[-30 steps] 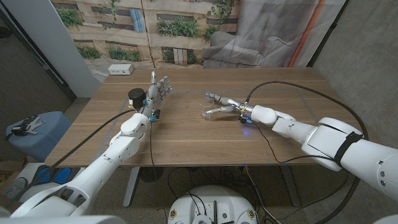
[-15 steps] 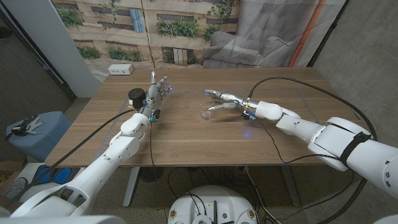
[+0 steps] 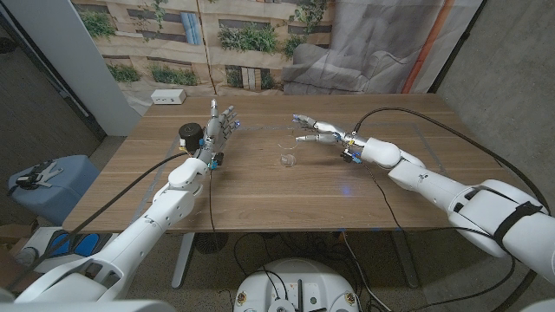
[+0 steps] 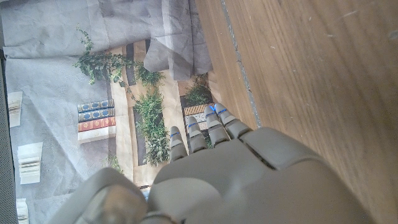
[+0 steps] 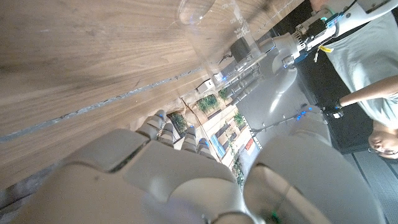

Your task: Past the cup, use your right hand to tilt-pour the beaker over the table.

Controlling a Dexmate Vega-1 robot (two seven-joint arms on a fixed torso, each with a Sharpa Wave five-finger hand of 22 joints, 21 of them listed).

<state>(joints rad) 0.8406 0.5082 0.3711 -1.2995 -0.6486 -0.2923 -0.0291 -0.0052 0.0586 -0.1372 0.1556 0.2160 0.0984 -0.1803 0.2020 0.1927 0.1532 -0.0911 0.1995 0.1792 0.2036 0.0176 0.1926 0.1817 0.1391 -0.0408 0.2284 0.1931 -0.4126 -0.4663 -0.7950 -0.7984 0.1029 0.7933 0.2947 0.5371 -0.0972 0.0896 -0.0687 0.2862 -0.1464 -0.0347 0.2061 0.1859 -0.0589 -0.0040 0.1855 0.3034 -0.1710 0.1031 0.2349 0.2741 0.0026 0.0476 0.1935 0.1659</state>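
A small clear beaker (image 3: 287,154) stands upright near the middle of the wooden table (image 3: 260,195); in the right wrist view the beaker (image 5: 208,15) is a see-through rim just beyond my fingers. My right hand (image 3: 316,132) hovers a little past and to the right of it, fingers spread, holding nothing. A black cup (image 3: 188,134) stands on the table's left side. My left hand (image 3: 221,126) stands upright right beside the cup, fingers apart and empty. In the left wrist view, my left hand (image 4: 236,174) has the printed backdrop with plants beyond it.
A white box (image 3: 168,97) lies at the table's far left corner. Black cables (image 3: 381,195) run across the right half of the table. A person in a grey shirt (image 5: 373,56) shows at the edge of the right wrist view.
My right hand was at the beaker a second ago; it has come off it and moved up and toward the far side. The beaker stays upright. The left hand has not moved.
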